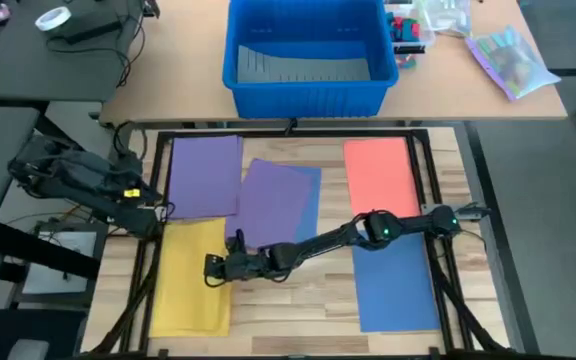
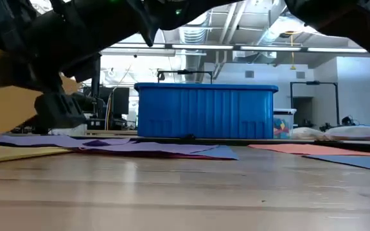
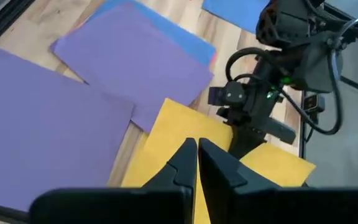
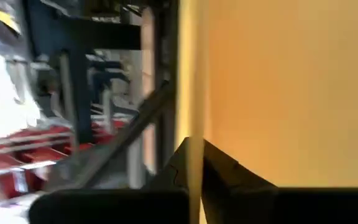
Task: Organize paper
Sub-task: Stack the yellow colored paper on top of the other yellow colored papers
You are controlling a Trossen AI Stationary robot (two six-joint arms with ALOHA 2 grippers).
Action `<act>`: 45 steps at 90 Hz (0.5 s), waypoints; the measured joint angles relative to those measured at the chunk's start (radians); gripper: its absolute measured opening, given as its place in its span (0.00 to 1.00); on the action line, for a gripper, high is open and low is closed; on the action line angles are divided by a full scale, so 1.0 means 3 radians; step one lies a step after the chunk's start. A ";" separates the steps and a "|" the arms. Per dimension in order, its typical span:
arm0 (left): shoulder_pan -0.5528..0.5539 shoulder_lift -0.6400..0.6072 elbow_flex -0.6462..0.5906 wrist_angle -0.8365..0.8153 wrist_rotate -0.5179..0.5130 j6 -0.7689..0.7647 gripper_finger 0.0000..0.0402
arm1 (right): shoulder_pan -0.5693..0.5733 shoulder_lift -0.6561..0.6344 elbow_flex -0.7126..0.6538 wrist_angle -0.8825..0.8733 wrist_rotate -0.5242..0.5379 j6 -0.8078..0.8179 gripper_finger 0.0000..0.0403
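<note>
both grippers' fingers closed: right gripper apparently pinching yellow sheet edge; left gripper empty.

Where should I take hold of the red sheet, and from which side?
Its inner long edge, approached from the middle, probably. The red sheet lies flat and alone, so only an edge can be pinched; bare wood borders that side, while the black frame crowds the opposite edge.

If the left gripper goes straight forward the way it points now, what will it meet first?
Probably the yellow sheet: the left gripper, fingers shut, points across it toward the right gripper. Depth is unclear.
</note>
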State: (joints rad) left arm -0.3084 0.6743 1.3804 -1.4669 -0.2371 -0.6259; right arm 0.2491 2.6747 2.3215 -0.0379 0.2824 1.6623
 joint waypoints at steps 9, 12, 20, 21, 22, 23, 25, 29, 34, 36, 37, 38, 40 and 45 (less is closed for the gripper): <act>0.0000 0.0000 -0.0042 0.0017 0.0005 -0.0013 0.00 | 0.0021 0.0000 0.0000 0.0194 0.0150 0.0043 0.00; 0.0000 0.0000 -0.0044 0.0019 0.0011 -0.0012 0.00 | 0.0020 -0.0002 0.0000 0.0201 0.0186 0.0043 0.00; 0.0000 0.0000 -0.0045 0.0045 0.0015 0.0006 0.00 | 0.0012 -0.0003 0.0000 0.0226 0.0197 0.0020 0.00; 0.0000 0.0000 -0.0045 0.0049 0.0015 0.0007 0.00 | 0.0012 -0.0003 0.0000 0.0229 0.0197 0.0019 0.00; 0.0000 0.0000 -0.0045 0.0053 0.0015 0.0009 0.00 | 0.0012 -0.0003 0.0000 0.0232 0.0197 0.0019 0.00; 0.0000 -0.0001 -0.0045 0.0058 0.0015 0.0011 0.00 | 0.0013 -0.0003 0.0000 0.0234 0.0197 0.0018 0.00; 0.0000 -0.0001 -0.0045 0.0066 0.0015 0.0012 0.00 | 0.0013 -0.0003 0.0000 0.0237 0.0196 0.0015 0.00; 0.0000 -0.0001 -0.0045 0.0068 0.0015 0.0012 0.00 | 0.0013 -0.0003 0.0000 0.0247 0.0195 -0.0036 0.00; 0.0000 0.0000 -0.0045 0.0066 0.0016 0.0010 0.00 | 0.0018 -0.0003 0.0000 0.0263 0.0196 -0.0080 0.00; 0.0000 0.0000 -0.0045 0.0067 0.0017 0.0008 0.00 | 0.0021 -0.0003 0.0000 0.0263 0.0196 -0.0095 0.00; 0.0000 0.0000 -0.0045 0.0067 0.0017 0.0008 0.00 | 0.0022 -0.0003 0.0000 0.0263 0.0196 -0.0099 0.00; 0.0000 0.0000 -0.0045 0.0066 0.0018 0.0008 0.00 | 0.0021 -0.0003 0.0000 0.0263 0.0196 -0.0101 0.00; 0.0000 0.0000 -0.0045 0.0066 0.0017 0.0008 0.00 | 0.0021 -0.0003 0.0000 0.0260 0.0196 -0.0099 0.00; 0.0000 -0.0001 -0.0045 0.0066 0.0017 0.0007 0.00 | 0.0019 -0.0003 0.0000 0.0250 0.0187 -0.0101 0.01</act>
State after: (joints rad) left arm -0.3084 0.6739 1.3670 -1.4471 -0.2321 -0.6237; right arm 0.2549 2.6740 2.3215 0.0371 0.3384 1.6321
